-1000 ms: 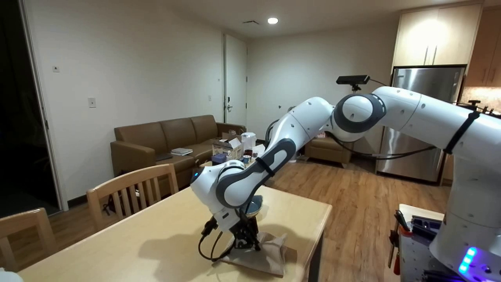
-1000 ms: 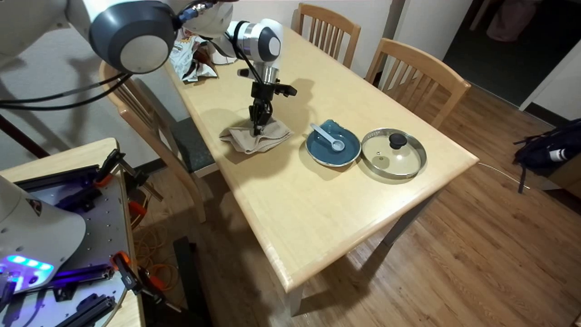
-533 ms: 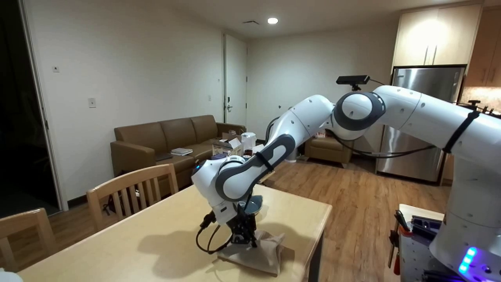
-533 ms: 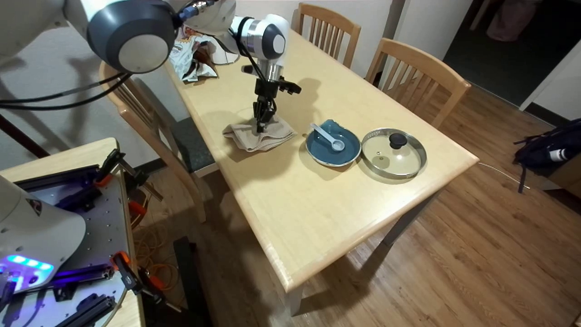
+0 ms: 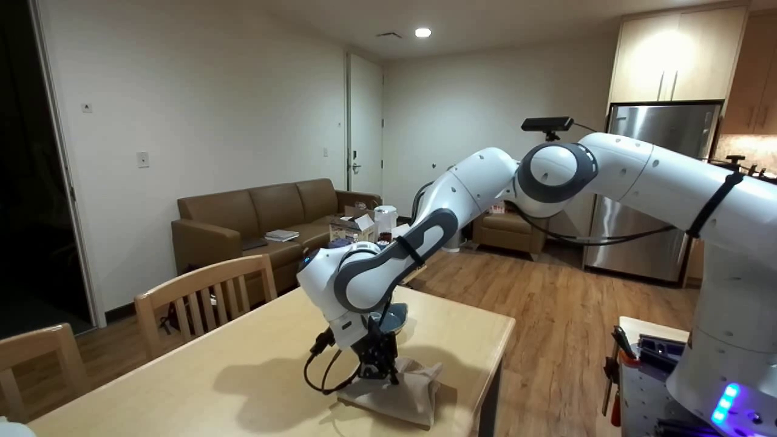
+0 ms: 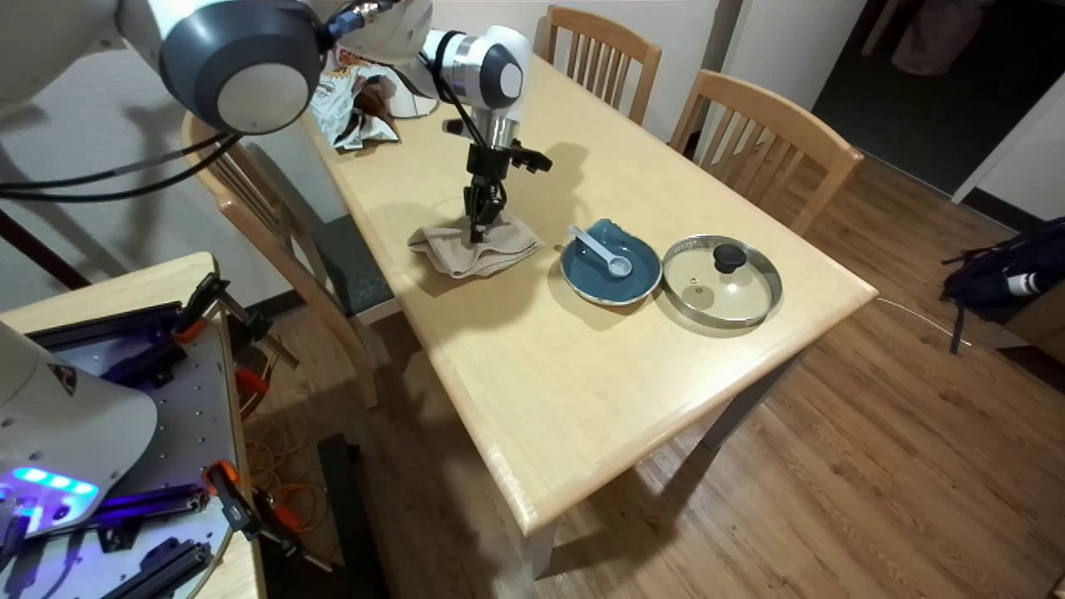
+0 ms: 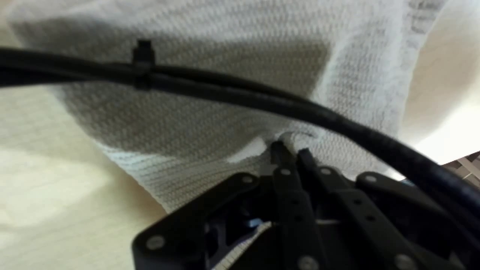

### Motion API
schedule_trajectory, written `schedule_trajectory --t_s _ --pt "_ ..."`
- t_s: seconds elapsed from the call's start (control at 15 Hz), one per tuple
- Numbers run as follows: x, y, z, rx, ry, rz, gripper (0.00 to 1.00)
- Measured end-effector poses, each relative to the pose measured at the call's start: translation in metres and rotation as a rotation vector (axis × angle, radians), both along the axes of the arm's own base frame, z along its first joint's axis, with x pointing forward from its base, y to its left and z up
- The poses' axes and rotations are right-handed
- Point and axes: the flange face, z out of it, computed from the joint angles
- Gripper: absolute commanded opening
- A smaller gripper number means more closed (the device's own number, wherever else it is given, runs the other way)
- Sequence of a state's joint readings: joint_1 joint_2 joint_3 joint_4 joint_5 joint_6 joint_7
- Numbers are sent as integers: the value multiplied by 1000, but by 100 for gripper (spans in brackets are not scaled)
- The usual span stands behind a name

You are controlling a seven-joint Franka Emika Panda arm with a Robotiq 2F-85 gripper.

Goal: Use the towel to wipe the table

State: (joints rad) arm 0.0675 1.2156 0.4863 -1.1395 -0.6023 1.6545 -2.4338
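Wrist view: black cables (image 7: 225,93) cross in front of the towel (image 7: 198,123) and hide strips of it; its upper part runs out of frame. In both exterior views the gripper (image 6: 478,235) covers some of the towel. In an exterior view the arm (image 6: 502,81) blocks part of a crinkled bag (image 6: 337,116), well apart from the towel; we cannot make out what is inside, nor what the pale thing (image 6: 412,101) next to it is.

The gripper is drawn together, clamped on a pinched fold of the towel, which lies rumpled on the table (image 6: 582,374). Towel: ribbed knit, whitish-beige, soft folds, shadowed in bands. Table around the towel: smooth, light tan wood.

Near the towel we note a blue dish (image 6: 595,280), irregular pale rim, holding a light measuring spoon (image 6: 618,266), handle toward the towel. Past the dish, farther from the towel, sits a round glass lid (image 6: 717,293), metal-rimmed, dark knob (image 6: 729,258) up; whether dish and lid touch we cannot tell. Well beyond the towel, in an exterior view, stands a cardboard box (image 5: 350,232), contents unclear to us.
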Motion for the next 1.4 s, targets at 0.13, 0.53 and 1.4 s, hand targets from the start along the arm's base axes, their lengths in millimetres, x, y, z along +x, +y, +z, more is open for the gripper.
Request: schedule_trajectory --t_s 0.13,0.53,1.4 --pt "0 0 0 0 0 0 32" --pt "3 3 -1 -22 -33 8 69" --pt "16 34 59 109 -270 60 100"
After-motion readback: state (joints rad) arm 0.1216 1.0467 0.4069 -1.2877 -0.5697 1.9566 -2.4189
